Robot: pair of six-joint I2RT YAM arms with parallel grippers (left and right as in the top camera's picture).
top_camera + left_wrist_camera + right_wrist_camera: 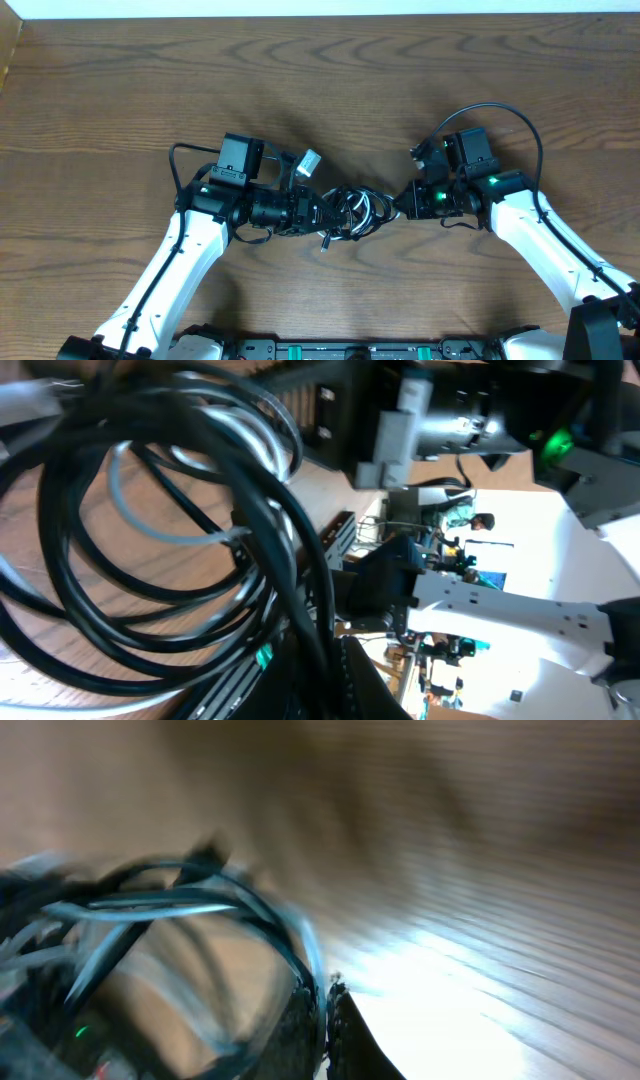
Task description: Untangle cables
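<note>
The left hand (322, 214) is clenched on the black cable (352, 200). The right hand (397, 203) grips it from the opposite side. Between them it loops tangled with the white cable (215, 538), mid-worktop (320, 80).

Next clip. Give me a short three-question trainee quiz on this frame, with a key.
1. True or false: the cable tangle sits between the left end effector and the right end effector.
2. The tangle holds: A) a black cable and a white cable; B) two red cables; C) one yellow cable.
3. Are both end effectors open or shut?
Key: 1 true; 2 A; 3 shut, each gripping the tangle.
</note>
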